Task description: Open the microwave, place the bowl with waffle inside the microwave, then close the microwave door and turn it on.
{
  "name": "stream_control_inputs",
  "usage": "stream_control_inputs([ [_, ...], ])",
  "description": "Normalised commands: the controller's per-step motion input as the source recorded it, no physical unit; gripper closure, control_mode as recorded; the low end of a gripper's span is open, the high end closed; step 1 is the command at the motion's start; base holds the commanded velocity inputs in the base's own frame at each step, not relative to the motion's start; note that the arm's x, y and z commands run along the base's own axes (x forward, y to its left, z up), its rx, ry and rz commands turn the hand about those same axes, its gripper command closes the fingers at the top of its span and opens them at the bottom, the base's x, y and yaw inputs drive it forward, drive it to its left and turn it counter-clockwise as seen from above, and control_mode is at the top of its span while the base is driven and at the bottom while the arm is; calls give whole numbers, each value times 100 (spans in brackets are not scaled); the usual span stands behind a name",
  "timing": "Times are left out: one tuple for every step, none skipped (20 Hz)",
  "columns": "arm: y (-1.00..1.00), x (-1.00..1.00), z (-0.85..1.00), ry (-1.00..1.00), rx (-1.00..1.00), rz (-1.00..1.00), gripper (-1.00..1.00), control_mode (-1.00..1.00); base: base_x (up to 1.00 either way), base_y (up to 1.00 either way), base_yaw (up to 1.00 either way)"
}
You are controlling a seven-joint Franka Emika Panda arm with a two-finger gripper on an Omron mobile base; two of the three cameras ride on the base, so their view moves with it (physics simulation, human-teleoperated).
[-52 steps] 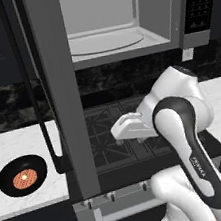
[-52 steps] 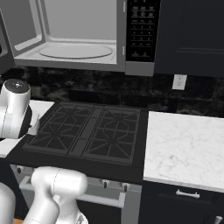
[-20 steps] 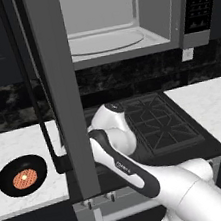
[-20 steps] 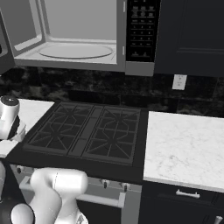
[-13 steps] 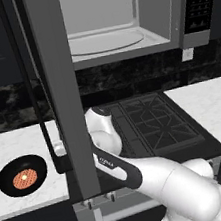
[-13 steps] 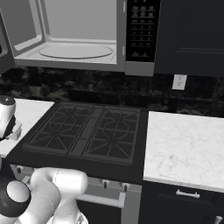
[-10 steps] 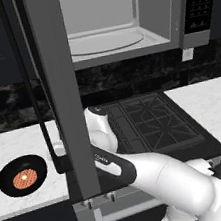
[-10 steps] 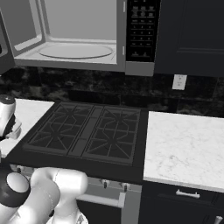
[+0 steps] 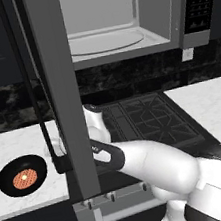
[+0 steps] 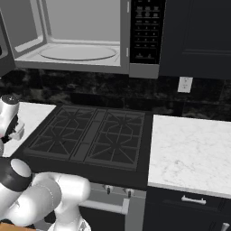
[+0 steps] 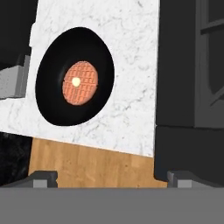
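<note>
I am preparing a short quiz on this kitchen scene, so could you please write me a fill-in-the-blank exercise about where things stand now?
1. The microwave door stands ____.
2. The waffle lies inside the black ____.
3. The bowl rests on the white marble ____, left of the stove.
4. The gripper hovers to the right of the bowl with its jaws ____.

Missing words: open; bowl; counter; open

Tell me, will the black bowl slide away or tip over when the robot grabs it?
The bowl looks glossy, on smooth marble counter, so it may well slide if nudged. It is shallow and wide, so tipping seems unlikely. The waffle lies loose and flat inside and could shift if the bowl tilts.
</note>
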Motion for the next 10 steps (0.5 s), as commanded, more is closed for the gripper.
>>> stream_control_inputs([
  [4, 39, -5, 1, 0, 0, -100, -100, 0, 0, 0],
  [4, 44, -6, 2, 0, -2, -100, -100, 0, 0, 0],
  [8, 50, -13, 1, 0, -2, -100, -100, 0, 0, 0],
  [3, 50, -15, 1, 0, -2, -100, -100, 0, 0, 0],
  [4, 46, -20, 0, 0, -2, -100, -100, 0, 0, 0],
  [8, 45, -31, 0, 0, -1, -100, -100, 0, 0, 0],
  [4, 44, -33, 0, 0, 0, -100, -100, 0, 0, 0],
  [8, 28, -46, 0, 0, 0, -100, -100, 0, 0, 0],
  [14, 35, -46, 0, 0, 0, -100, -100, 0, 0, 0],
  [22, 20, -49, 0, 0, 0, -100, -100, 0, 0, 0],
])
